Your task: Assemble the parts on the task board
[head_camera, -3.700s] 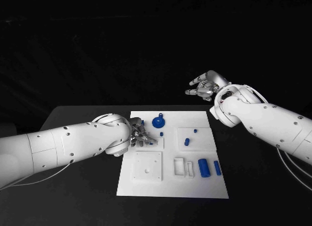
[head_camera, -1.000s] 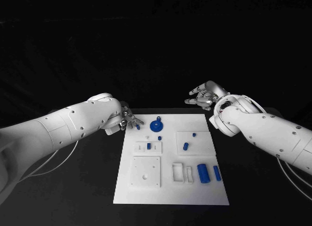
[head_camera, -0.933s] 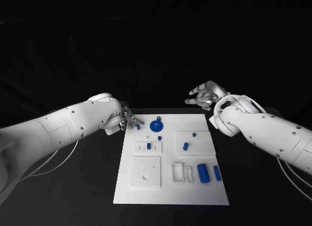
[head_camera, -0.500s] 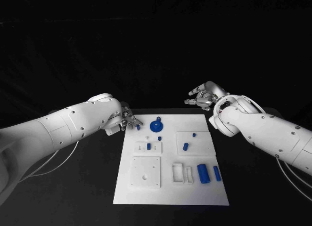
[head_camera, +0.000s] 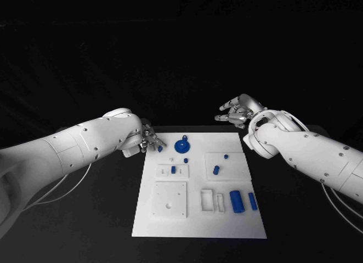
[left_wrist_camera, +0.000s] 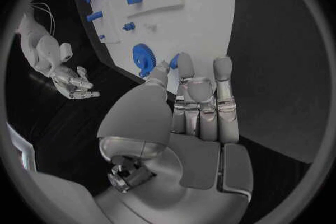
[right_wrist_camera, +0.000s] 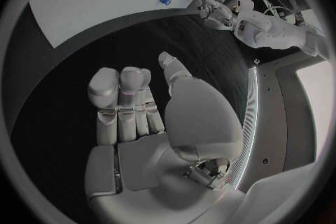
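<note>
Left hand: the left hand (head_camera: pixel 147 140) is held at the far left corner of the task board (head_camera: pixel 196 223); a small blue peg (head_camera: pixel 159 147) is pinched at its fingertips (left_wrist_camera: pixel 183 63), as the left wrist view shows.
Right hand: the right hand (head_camera: pixel 238 111) is raised beyond the far right corner of the board, fingers loosely apart, nothing grasped.
Near edge of board: a white square block (head_camera: pixel 170 199) is seated on the left; a white slotted frame (head_camera: pixel 212 200) and two blue cylinders (head_camera: pixel 237 201) are laid to its right.
Middle of board: a blue peg is stood in the left raised plate (head_camera: pixel 172 171); two small blue pieces (head_camera: pixel 217 167) are found on the right raised plate.
Far edge of board: the blue gear (head_camera: pixel 182 146) is laid just beside the left fingertips.
Change: since the first earlier picture the left hand is seen to have been moved from the middle plate to the far left corner, and a peg now stands in that plate; over the last second almost nothing has been shifted. The right hand has been lowered slightly.
Meaning for the task: one insertion is judged done; the pinched peg is judged the next part to be seated, and a careful alignment will be called for.
</note>
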Robot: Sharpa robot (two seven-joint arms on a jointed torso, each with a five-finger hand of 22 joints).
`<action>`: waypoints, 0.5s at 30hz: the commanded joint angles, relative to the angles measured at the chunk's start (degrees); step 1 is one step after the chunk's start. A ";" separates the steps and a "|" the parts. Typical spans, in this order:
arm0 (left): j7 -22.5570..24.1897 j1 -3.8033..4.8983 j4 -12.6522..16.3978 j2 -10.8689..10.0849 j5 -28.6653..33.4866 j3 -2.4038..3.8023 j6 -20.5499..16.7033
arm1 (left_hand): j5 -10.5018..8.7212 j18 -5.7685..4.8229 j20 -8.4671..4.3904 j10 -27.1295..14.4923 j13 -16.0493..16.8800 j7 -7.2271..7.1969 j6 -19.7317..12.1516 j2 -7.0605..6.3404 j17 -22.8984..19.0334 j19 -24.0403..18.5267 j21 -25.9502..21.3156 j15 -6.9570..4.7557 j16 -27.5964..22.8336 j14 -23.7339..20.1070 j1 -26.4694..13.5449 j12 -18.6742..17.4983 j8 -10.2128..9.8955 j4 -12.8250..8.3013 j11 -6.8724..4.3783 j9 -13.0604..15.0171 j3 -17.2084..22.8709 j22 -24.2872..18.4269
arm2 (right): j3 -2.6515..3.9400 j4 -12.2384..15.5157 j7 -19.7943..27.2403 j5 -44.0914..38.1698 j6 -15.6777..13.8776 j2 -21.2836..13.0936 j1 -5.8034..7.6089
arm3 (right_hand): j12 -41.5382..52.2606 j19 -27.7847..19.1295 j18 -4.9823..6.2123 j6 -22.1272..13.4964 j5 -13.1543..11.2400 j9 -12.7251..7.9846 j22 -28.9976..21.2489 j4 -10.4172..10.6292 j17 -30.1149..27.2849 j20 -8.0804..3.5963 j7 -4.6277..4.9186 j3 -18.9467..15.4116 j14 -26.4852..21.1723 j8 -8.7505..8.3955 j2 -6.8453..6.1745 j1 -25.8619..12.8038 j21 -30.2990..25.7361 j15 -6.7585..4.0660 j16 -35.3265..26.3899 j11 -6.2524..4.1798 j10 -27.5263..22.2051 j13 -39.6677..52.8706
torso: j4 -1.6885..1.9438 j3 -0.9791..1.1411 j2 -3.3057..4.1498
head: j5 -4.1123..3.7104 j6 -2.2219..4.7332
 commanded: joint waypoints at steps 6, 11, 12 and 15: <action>0.37 0.06 0.48 0.04 0.41 0.03 0.75 | 0.73 -0.23 -0.08 2.62 -0.11 -0.55 0.25 0.75 0.32 -0.24 0.29 -0.22 0.27 -0.08 -0.31 0.32 0.04 -0.77 -0.33 4.88 -0.21 1.11 | 0.03 -0.15 0.33 -0.25 0.63 0.19 -0.03 | -0.08 3.41 0.75 -0.06 0.10 -0.04 6.00 0.25 -0.03 0.03 0.03 -0.05 0.41 -0.16 -0.33 -0.23 -0.33 -0.01 -0.27 -0.07 0.15 -0.05 | -0.01 -0.02 0.03 | -0.09 -0.06; 0.45 0.06 0.55 -0.08 0.41 0.04 0.24 | -0.10 -0.21 -0.07 2.62 -0.11 -0.52 0.14 0.38 0.19 -0.21 0.28 -0.21 0.14 -0.13 -0.80 0.34 0.01 -0.42 -0.32 5.94 -0.50 1.10 | 0.03 -0.20 0.35 -0.25 0.61 0.20 -0.03 | -0.08 3.41 0.75 -0.06 0.10 -0.04 6.00 0.25 -0.03 0.03 0.03 -0.05 0.41 -0.16 -0.33 -0.23 -0.33 -0.01 -0.27 -0.07 0.15 -0.05 | 0.00 -0.03 0.01 | -0.18 0.16; 0.46 0.06 0.52 -0.10 0.41 0.04 0.15 | -0.64 -0.21 -0.07 2.62 -0.10 -0.49 0.13 0.21 0.20 -0.19 0.29 -0.21 0.14 -0.11 -0.93 0.36 0.00 -0.27 -0.29 6.00 -0.60 1.10 | 0.03 -0.20 0.36 -0.25 0.61 0.21 -0.03 | -0.08 3.41 0.75 -0.06 0.10 -0.04 6.00 0.25 -0.03 0.03 0.03 -0.05 0.41 -0.16 -0.33 -0.23 -0.33 -0.01 -0.27 -0.07 0.15 -0.05 | 0.00 -0.03 0.01 | -0.18 0.16; 0.46 0.05 0.40 -0.13 0.42 0.04 0.05 | -1.55 -0.18 -0.05 2.62 -0.08 -0.40 0.05 -0.14 0.16 -0.16 0.26 -0.19 0.11 -0.07 -1.12 0.38 -0.03 0.16 -0.27 6.08 -0.69 1.09 | 0.03 -0.21 0.38 -0.25 0.60 0.23 -0.03 | -0.08 3.41 0.75 -0.06 0.10 -0.04 6.00 0.25 -0.03 0.03 0.03 -0.05 0.41 -0.16 -0.33 -0.23 -0.33 -0.01 -0.27 -0.07 0.15 -0.05 | -0.01 -0.01 -0.01 | -0.14 0.10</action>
